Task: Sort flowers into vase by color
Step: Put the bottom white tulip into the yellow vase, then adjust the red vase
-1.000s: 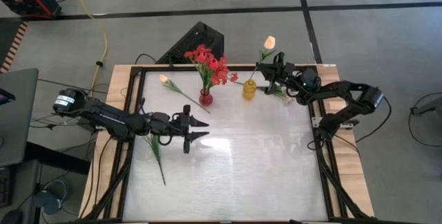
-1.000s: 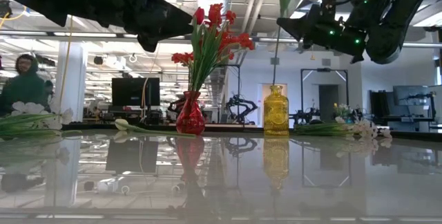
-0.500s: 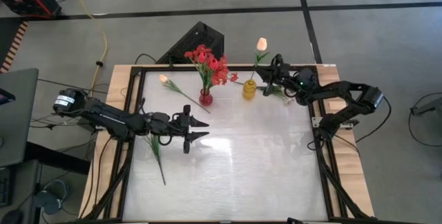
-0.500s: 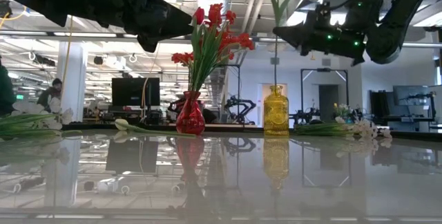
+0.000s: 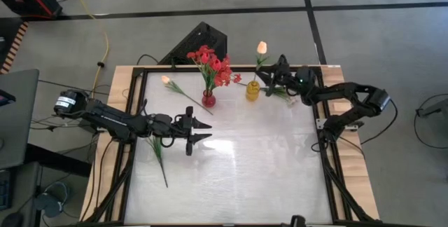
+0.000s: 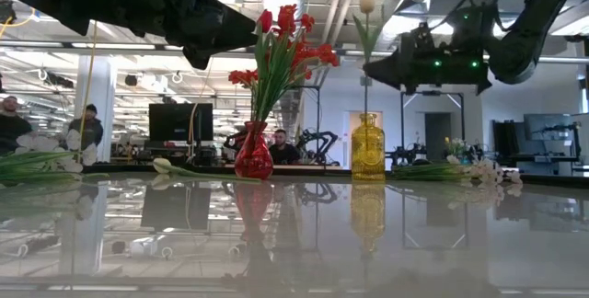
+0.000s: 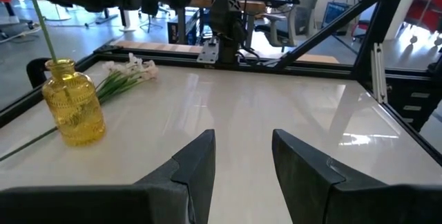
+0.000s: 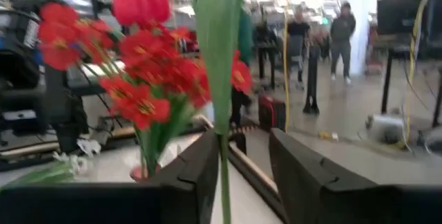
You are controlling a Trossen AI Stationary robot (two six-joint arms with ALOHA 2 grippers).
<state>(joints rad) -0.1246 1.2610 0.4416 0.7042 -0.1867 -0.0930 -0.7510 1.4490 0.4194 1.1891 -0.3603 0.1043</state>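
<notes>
A pale yellow-peach tulip (image 6: 366, 0) stands upright with its stem's lower end in the yellow vase (image 6: 368, 148), (image 5: 253, 91). My right gripper (image 6: 373, 63), (image 5: 267, 76) is open at mid-stem height, a finger on either side of the stem (image 8: 224, 175). Red flowers (image 5: 210, 62) fill the red vase (image 5: 208, 100). Another pale tulip (image 5: 166, 80) lies flat near the far left corner. White sprigs (image 5: 283, 94) lie by the left edge (image 5: 159, 153) and right of the yellow vase. My left gripper (image 5: 201, 130) hovers open over the table's left half. My right gripper reaches level from the table's right side, its open fingers either side of the tulip's stem (image 8: 224, 162) about halfway up. The stem runs close along one finger (image 8: 204, 175). Whether they touch, I cannot tell.
The two vases stand side by side near the far edge, a short gap between them. The near half of the glossy tabletop (image 5: 238, 178) holds only a green sprig by the left edge. Aluminium frame rails (image 5: 329, 157) border the table. People stand in the room beyond.
My right gripper has moved toward the table's left and down, over the yellow vase. The pale tulip has come down with it, its bloom dropping lower above the vase while the stem stays upright.
</notes>
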